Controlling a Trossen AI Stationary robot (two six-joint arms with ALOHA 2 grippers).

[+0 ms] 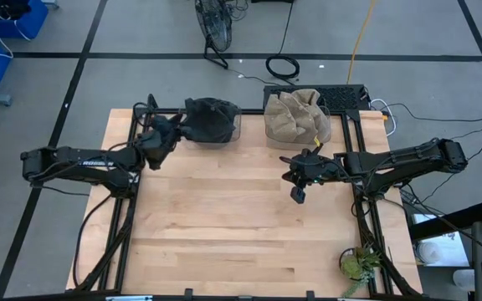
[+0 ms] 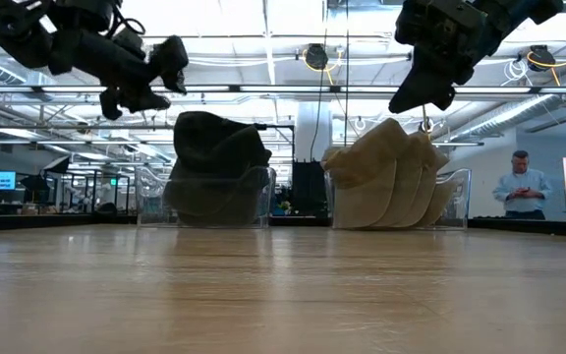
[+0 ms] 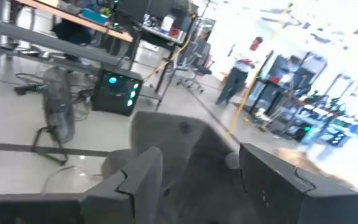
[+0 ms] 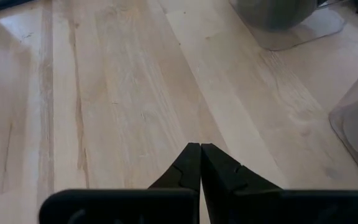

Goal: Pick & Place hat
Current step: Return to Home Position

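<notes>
Note the left gripper (image 3: 199, 154), raised off the table (image 1: 224, 234), fingers spread apart and holding nothing. Straight ahead of its tips, and very near, find the black caps (image 1: 209, 117) heaped in the left transparent bin (image 1: 236, 134), standing well above the rim. Note the right gripper (image 4: 200, 152), also aloft, fingers pressed together on nothing. Off to its side, near but apart, find the brown caps (image 1: 295, 115) stacked in the right transparent bin (image 1: 328, 135).

Likely trouble on the left: pulling those open fingers away low, so close to a heap riding over the bin wall, could hook a brim, drag a cap out or shove the light bin. Less to fear on the right, unless dropping toward the wood.

Counting: two arms, two grippers, two bins, one colour to each. Seemingly three brown caps, going by the nested crowns in the low view, though hard to be sure. Black caps too merged to number.
</notes>
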